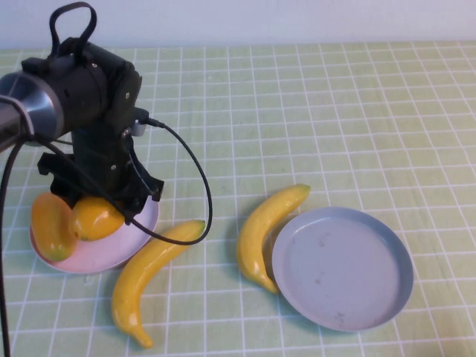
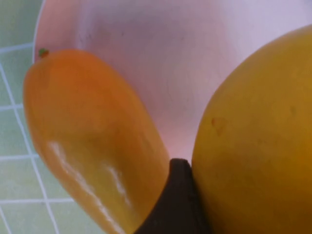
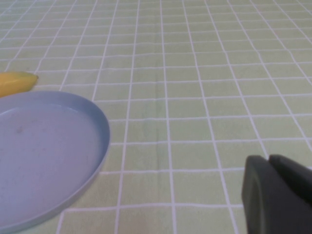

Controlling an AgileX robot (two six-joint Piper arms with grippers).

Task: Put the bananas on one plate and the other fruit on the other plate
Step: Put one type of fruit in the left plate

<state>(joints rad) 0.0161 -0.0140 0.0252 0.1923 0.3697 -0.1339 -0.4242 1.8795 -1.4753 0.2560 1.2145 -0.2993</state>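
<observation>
One orange-yellow mango lies on the pink plate (image 1: 111,251) at the left; another is held above it. My left gripper (image 1: 104,214) reaches down over that plate, shut on the right mango (image 1: 95,218). In the left wrist view one dark finger (image 2: 178,195) sits between the held mango (image 2: 258,136) and the other mango (image 2: 92,141) over the pink plate (image 2: 146,48). The other mango (image 1: 50,225) lies at the plate's left rim. One banana (image 1: 152,271) lies on the cloth right of the pink plate. The second banana (image 1: 268,230) lies against the left rim of the grey-blue plate (image 1: 342,268). My right gripper (image 3: 273,195) is shut and empty above the cloth near the grey-blue plate (image 3: 44,146). It is out of the high view.
A green checked cloth (image 1: 335,111) covers the table. The left arm's black cable (image 1: 197,178) loops down beside the pink plate, over the near banana's stem. A banana tip (image 3: 17,82) shows past the grey-blue plate in the right wrist view.
</observation>
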